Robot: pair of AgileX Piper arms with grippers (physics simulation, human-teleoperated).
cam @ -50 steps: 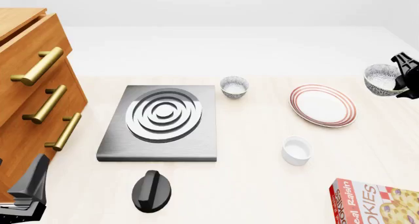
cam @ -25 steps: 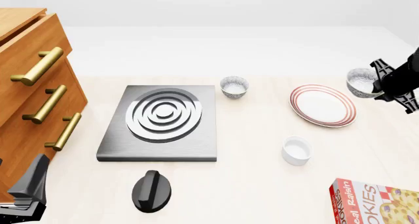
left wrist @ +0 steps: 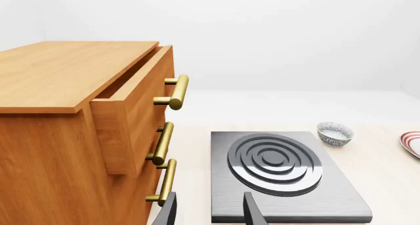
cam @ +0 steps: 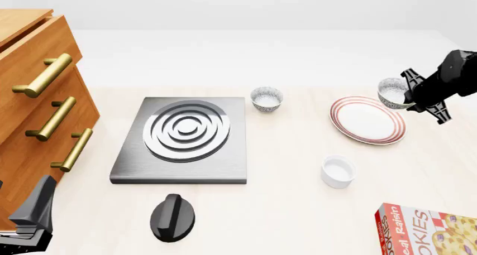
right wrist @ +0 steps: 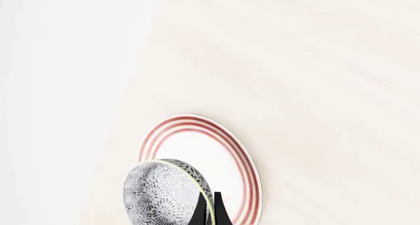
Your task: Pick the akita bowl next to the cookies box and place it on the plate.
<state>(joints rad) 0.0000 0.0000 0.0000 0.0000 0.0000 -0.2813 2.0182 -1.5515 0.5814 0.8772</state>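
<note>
Two thin black fingers [right wrist: 207,209] of your right gripper [cam: 408,99] are pinched on the rim of the akita bowl [cam: 392,92], which hangs tilted at the right of the front frame, over the far right edge of the plate [cam: 356,130]. In the right wrist view the bowl's patterned inside faces the camera, low in the frame, with the plate's red rings beneath and beyond it.

Your hold is on the rim alone, so the bowl could swing or slip if you move sharply. Let go here and, tilted and off centre as it is, I judge it would strike the plate's rim and roll onto the table. Bring it over the white middle and level it first.

The look-alike bowl [cam: 266,99] sits in the upper middle; the cookies box [cam: 428,232] is in the lower right corner.

Your left gripper [left wrist: 208,212], bottom left, stands open and empty near the stove slab [cam: 182,140]
</note>
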